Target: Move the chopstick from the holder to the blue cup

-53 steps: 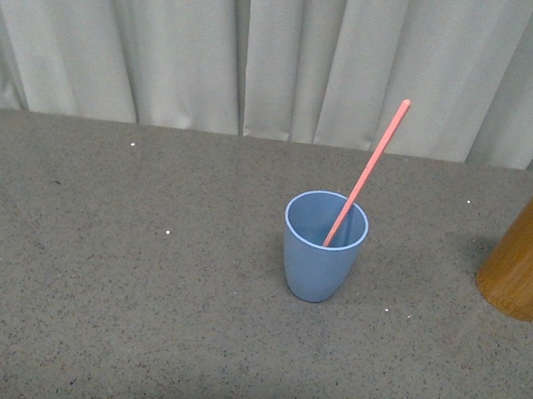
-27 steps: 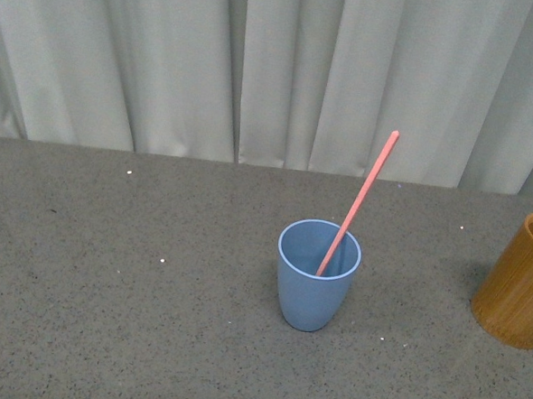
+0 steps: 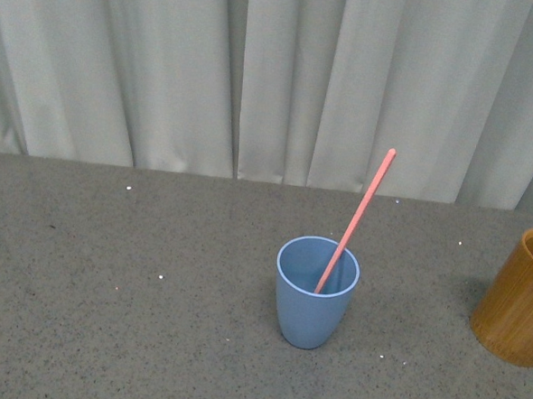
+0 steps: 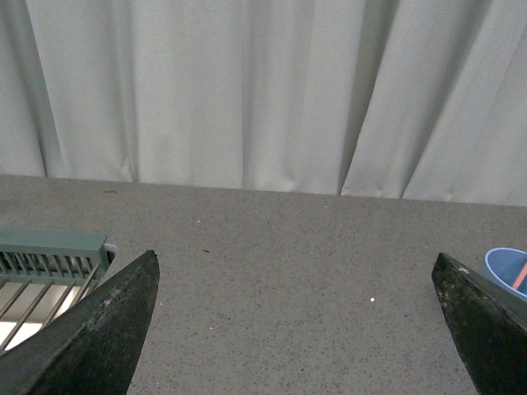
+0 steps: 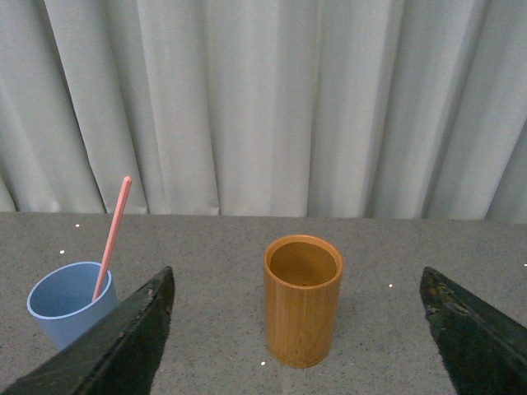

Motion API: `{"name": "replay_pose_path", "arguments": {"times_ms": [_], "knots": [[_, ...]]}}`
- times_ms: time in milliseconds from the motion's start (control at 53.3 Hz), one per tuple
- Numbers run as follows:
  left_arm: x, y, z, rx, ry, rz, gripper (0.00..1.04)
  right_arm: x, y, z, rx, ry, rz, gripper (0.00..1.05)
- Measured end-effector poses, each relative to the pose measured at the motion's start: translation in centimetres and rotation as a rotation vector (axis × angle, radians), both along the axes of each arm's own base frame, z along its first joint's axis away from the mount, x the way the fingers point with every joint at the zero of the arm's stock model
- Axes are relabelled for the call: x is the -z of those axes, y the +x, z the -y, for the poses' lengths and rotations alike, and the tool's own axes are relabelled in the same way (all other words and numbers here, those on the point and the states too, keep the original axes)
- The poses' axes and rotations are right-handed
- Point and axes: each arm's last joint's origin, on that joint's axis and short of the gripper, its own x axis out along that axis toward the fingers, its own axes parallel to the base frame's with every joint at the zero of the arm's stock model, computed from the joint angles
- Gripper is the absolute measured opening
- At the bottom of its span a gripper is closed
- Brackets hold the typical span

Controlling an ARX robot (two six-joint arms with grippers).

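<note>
Now the chopstick (image 3: 356, 219) leans inside the blue cup (image 3: 315, 297), so keep your wide, empty right hand (image 5: 296, 346) off the holder (image 5: 303, 300) in front of it.

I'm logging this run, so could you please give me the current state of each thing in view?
chopstick: standing tilted in the blue cup, leaning on its rim.
blue cup: upright, holding the chopstick.
holder: upright, empty.
left gripper: open, holding nothing.
right gripper: open, holding nothing.
</note>
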Motion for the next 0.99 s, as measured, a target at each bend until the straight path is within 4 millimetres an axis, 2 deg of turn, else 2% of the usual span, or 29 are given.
{"name": "replay_pose_path", "arguments": {"times_ms": [38, 75, 131, 994], "knots": [[0.0, 0.0, 0.0, 0.0, 0.0, 0.0, 0.98, 0.0, 0.0, 0.0, 0.0, 0.0, 0.0, 0.94], [0.0, 0.0, 0.0, 0.0, 0.0, 0.0, 0.98, 0.0, 0.0, 0.0, 0.0, 0.001, 0.0, 0.97], [0.0, 0.0, 0.0, 0.0, 0.0, 0.0, 0.98, 0.0, 0.0, 0.0, 0.0, 0.0, 0.0, 0.94], [0.0, 0.0, 0.0, 0.0, 0.0, 0.0, 0.98, 0.0, 0.0, 0.0, 0.0, 0.0, 0.0, 0.95]]}}
